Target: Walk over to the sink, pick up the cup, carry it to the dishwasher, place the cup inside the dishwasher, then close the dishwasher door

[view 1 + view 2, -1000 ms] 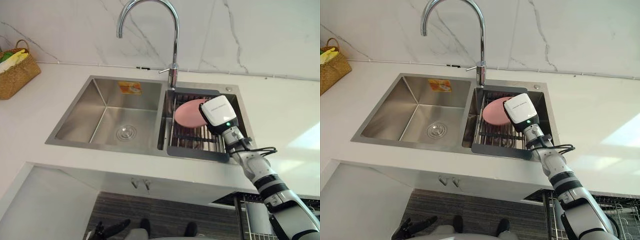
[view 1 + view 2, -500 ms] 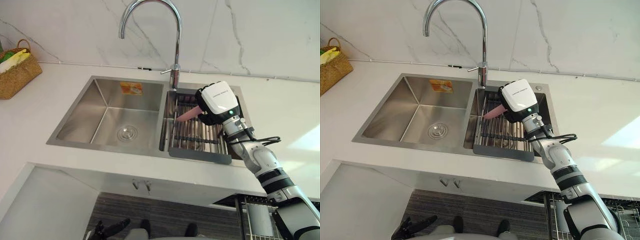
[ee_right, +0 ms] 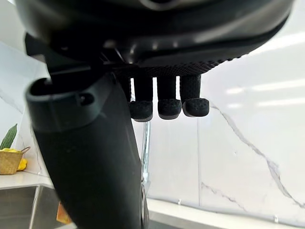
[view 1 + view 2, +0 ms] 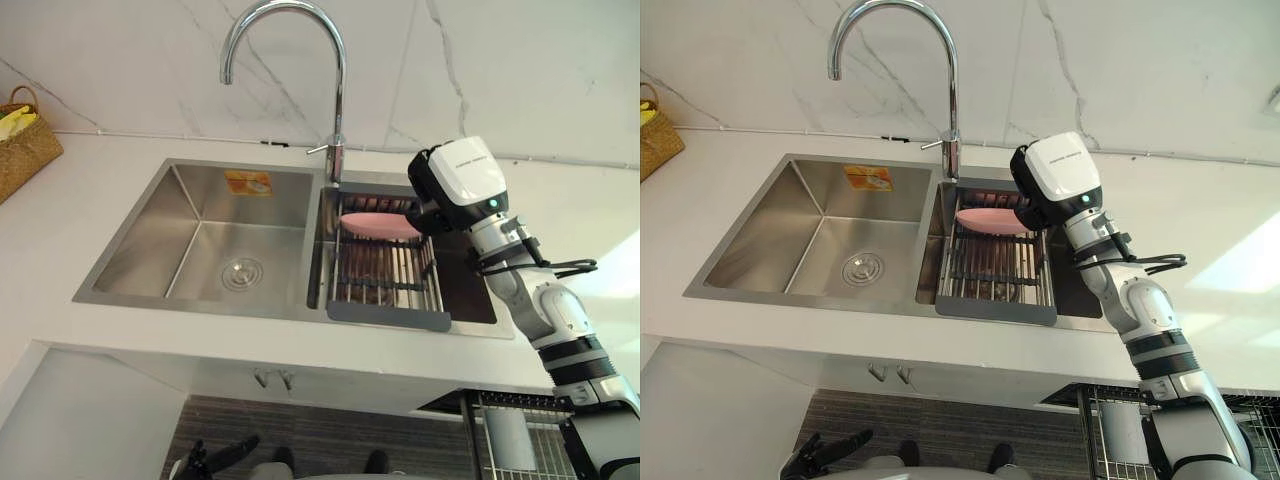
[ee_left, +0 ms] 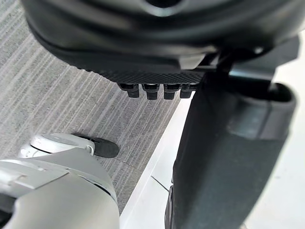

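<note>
The pink cup (image 4: 380, 222) shows as a flat pink oval at the far end of the dark rack (image 4: 385, 280) in the sink's right basin. My right hand (image 4: 462, 185) is raised above that basin, just right of the cup, its white-covered back facing me. I cannot tell whether it touches the cup. In the right wrist view its fingers (image 3: 169, 107) are loosely bent beside the thumb with nothing between them, the marble wall beyond. My left hand (image 4: 215, 458) hangs low over the striped floor, fingers relaxed (image 5: 155, 90).
The steel double sink (image 4: 200, 302) is set in a white counter, its left basin bare, with a tall curved faucet (image 4: 335, 100) behind. A woven basket (image 4: 20, 145) stands at the far left. A wire dishwasher rack (image 4: 520, 430) shows under the counter at lower right.
My right hand has risen from the rack and shifted right. The pink cup went from a broad round face to a thin sliver to a flat oval. The camera also shifted.
</note>
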You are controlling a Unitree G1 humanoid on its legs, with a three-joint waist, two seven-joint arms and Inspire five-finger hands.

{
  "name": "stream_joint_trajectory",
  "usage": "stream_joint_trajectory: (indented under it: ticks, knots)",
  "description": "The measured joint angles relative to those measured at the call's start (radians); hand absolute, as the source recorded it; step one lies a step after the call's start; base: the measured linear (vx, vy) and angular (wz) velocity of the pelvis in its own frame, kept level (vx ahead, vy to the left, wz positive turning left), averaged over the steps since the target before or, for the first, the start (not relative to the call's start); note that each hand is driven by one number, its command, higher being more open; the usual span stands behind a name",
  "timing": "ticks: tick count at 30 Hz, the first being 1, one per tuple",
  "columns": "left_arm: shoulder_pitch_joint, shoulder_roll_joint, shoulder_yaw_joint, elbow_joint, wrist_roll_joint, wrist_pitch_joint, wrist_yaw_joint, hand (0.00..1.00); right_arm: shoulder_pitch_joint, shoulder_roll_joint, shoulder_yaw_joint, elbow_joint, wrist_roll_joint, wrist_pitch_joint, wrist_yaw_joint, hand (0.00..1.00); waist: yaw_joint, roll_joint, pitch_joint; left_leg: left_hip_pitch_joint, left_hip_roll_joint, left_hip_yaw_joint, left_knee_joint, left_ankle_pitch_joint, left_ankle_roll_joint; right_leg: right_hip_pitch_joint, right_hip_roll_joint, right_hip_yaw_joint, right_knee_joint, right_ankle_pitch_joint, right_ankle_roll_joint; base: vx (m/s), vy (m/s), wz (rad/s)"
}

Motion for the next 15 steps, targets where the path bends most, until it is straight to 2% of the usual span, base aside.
stream_joint_trajectory:
  ticks: [1,2,11,15]
  knots:
    - [0.000,0.000,0.000,0.000,0.000,0.003,0.000,1.00,0.006,0.000,0.001,0.000,0.000,-0.001,0.006,0.00,0.000,0.000,0.000,0.000,-0.001,0.000,0.000,0.000,0.000,0.000,-0.001,0.000,0.000,0.000,0.000,0.00,0.000,0.00]
    - [0.000,0.000,0.000,0.000,0.000,0.010,0.000,1.00,0.018,0.000,0.002,0.000,0.000,-0.004,0.011,1.00,0.000,-0.001,0.000,0.000,-0.003,0.000,0.000,0.000,0.001,0.000,-0.004,0.000,0.000,0.000,0.000,0.00,0.000,0.00]
    - [0.004,0.000,0.000,0.000,-0.002,0.026,0.003,1.00,0.032,0.001,0.002,-0.014,0.118,0.031,0.111,1.00,-0.003,-0.002,-0.001,0.001,-0.006,0.002,-0.001,0.001,0.003,0.000,-0.007,0.007,0.000,0.001,0.002,0.00,0.004,0.00]
    - [0.004,0.000,0.002,-0.003,-0.011,0.033,0.009,1.00,0.071,0.018,-0.048,-0.124,0.157,0.046,0.150,1.00,-0.005,-0.004,-0.003,0.008,-0.004,0.008,-0.008,0.002,0.003,0.000,-0.004,0.014,0.000,0.002,0.002,0.01,0.003,-0.03]
